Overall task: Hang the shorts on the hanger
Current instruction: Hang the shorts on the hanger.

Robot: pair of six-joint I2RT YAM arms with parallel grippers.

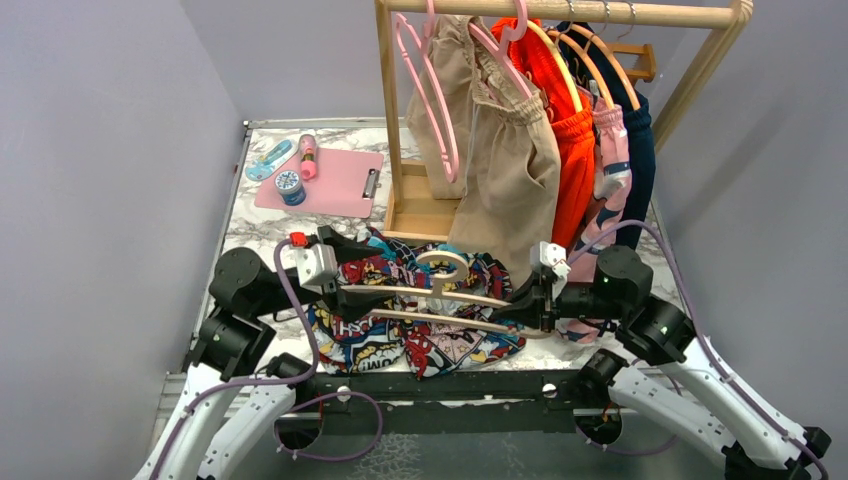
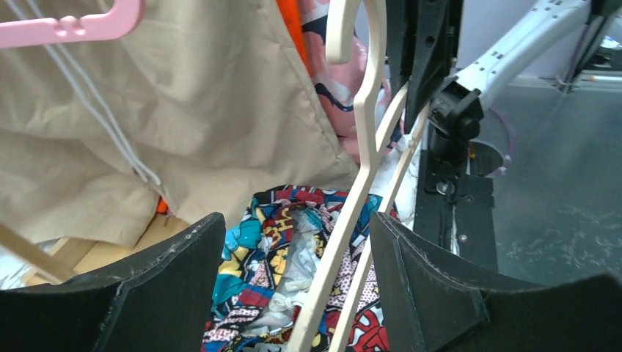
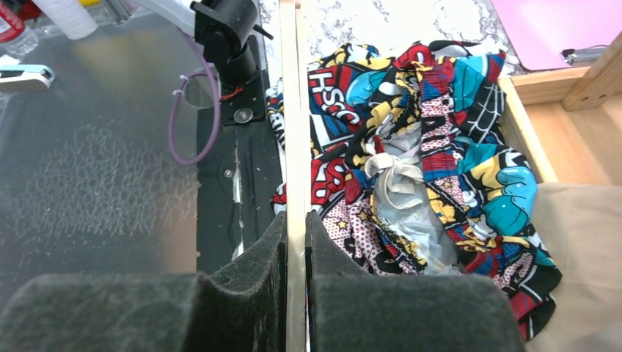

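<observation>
The comic-print shorts (image 1: 440,335) lie crumpled on the marble table, waistband opening up (image 3: 411,169). Well above them hangs the cream hanger (image 1: 440,298), upright, with its hook (image 1: 445,262) pointing up. My right gripper (image 1: 522,300) is shut on the hanger's right end; its pads pinch the thin bar (image 3: 292,110) at the right gripper (image 3: 295,224). My left gripper (image 1: 378,270) stands open at the hanger's left end. In the left wrist view the hanger's two bars (image 2: 350,220) run between the spread fingers of the left gripper (image 2: 295,224), nearer the right finger, with the shorts (image 2: 275,249) below.
A wooden rack (image 1: 395,120) stands close behind, holding beige shorts (image 1: 515,160), an orange garment (image 1: 570,150), other clothes and pink hangers (image 1: 440,90). Its base tray (image 1: 415,215) adjoins the shorts. A pink clipboard (image 1: 335,185) with small items lies at the back left.
</observation>
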